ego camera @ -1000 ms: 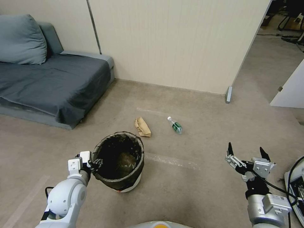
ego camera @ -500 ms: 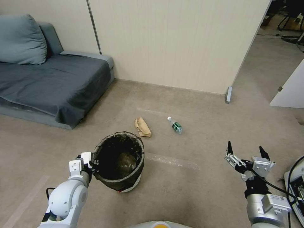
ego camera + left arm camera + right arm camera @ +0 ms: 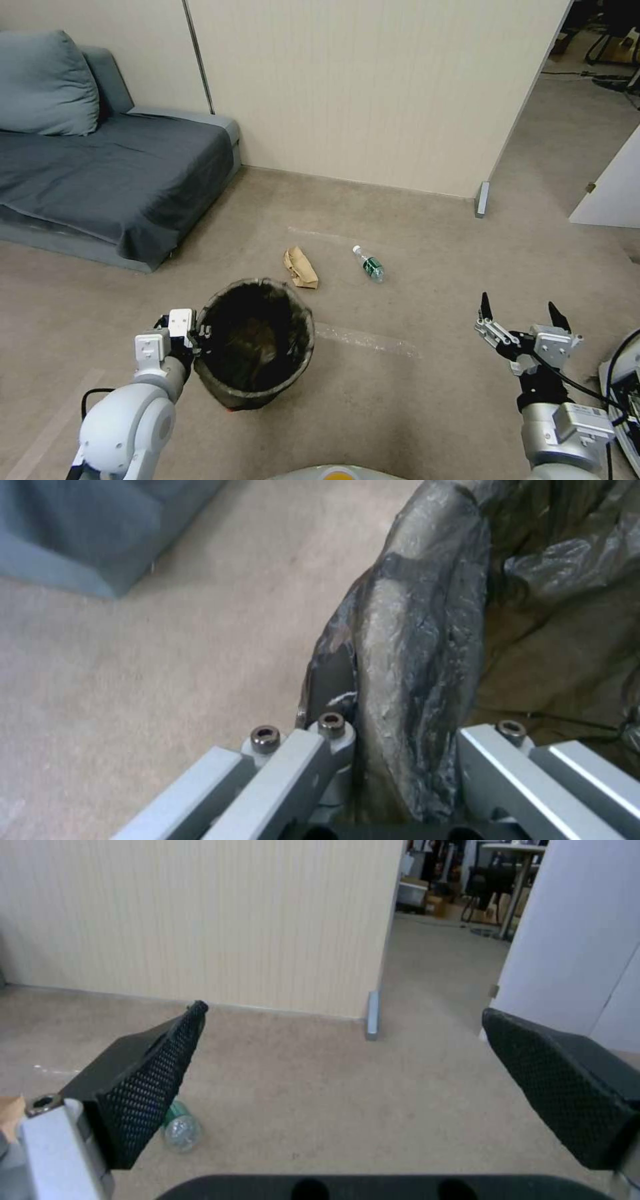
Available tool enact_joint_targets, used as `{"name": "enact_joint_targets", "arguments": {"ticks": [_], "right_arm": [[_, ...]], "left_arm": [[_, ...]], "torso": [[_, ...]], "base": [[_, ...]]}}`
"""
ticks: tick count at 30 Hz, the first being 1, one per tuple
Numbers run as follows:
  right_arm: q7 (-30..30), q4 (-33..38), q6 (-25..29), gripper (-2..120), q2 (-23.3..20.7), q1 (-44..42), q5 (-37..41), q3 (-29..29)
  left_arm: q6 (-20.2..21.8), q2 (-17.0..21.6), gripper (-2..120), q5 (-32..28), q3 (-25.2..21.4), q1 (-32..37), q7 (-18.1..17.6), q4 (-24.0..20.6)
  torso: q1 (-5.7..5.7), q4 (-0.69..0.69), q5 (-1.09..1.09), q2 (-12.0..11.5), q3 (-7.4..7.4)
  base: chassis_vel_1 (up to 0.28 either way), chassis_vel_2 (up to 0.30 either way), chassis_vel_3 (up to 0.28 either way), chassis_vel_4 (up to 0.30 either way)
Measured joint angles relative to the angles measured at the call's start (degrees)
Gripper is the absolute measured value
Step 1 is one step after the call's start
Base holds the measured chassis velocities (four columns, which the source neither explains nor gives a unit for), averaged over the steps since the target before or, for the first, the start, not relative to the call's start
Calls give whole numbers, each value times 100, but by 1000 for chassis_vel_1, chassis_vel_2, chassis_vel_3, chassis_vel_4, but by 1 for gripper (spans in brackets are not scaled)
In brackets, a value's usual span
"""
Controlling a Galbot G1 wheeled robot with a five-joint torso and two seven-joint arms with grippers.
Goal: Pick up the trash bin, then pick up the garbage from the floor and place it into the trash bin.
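The trash bin (image 3: 257, 343), lined with a dark bag, hangs tilted just above the floor. My left gripper (image 3: 197, 333) is shut on its near-left rim. In the left wrist view the bag-covered rim (image 3: 420, 630) runs between the two fingers of the left gripper (image 3: 413, 740). The garbage lies on the carpet beyond the bin: a clear bottle with a green label (image 3: 369, 265) and a crumpled brown paper bag (image 3: 300, 268). My right gripper (image 3: 520, 312) hovers open at the right, nothing in it. Past the right gripper (image 3: 345, 1012), the bottle (image 3: 179, 1129) lies on the floor.
A grey sofa (image 3: 113, 167) with a cushion stands at the left. A beige partition wall (image 3: 367, 87) ends at a metal foot (image 3: 481, 199), with a doorway to its right. A white unit with cables (image 3: 623, 387) sits at the far right.
The left arm has raised the bin off the floor and tipped it toward me; its white base no longer shows. The right gripper has risen slightly and stays open.
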Motion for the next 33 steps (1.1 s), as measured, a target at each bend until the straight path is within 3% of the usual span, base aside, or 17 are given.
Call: {"name": "enact_joint_targets", "arguments": {"ticks": [8,12,33], "right_arm": [[-8,156,-108,100,-94,27,66,34],[-42,203,-156,100,-117,66,103,73],[-228,120,-341,100,-145,392,160,160]], "left_arm": [[-143,-54,2,-155,-121,420,6,-907],[-149,-64,2,-265,-157,562,-110,-1137],[-220,-221,2,-225,-345,1054,-450,-1169]], "torso": [[0,1,-2,1,0],[0,1,0,1,0],[0,1,-2,1,0]], "base": [[0,0,0,0],[0,0,0,0],[0,0,0,0]]}}
